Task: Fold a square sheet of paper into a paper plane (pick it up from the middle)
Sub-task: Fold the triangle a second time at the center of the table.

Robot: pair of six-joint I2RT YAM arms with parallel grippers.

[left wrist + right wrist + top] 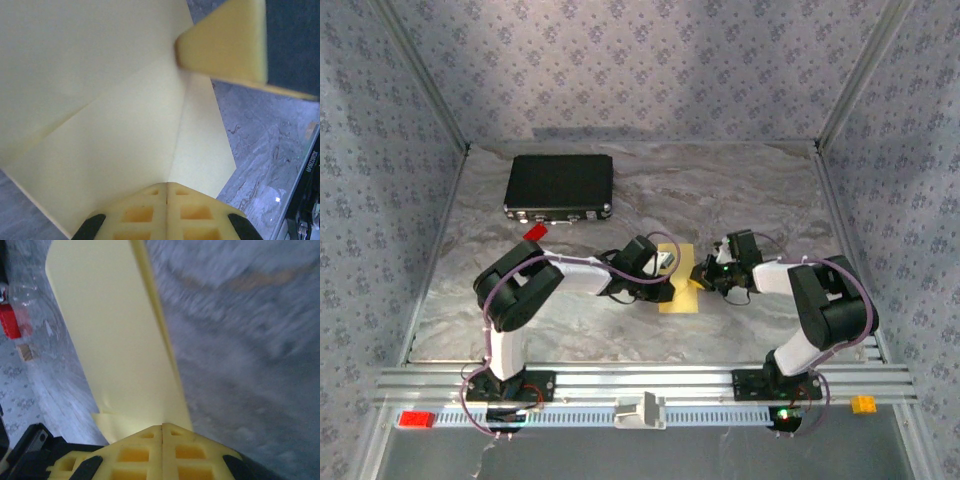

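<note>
Now the part-folded yellow paper lies flat on the table. The left gripper at its nine o'clock and the right gripper at three o'clock, both closed, press down, probably sharpening creases.

The top external view looks down from high above and behind the arm bases, which sit along the lower edge of the frame. It faces forward across the whole tabletop to the patterned back wall, from well away. The left wrist view sits just behind the left end effector at bottom centre and looks along it, very close to the pale-yellow paper. The right wrist view sits likewise behind the right end effector, its background blurred. All three views share that paper and the marbled tabletop around it, at mid-frame in the top view.
</note>
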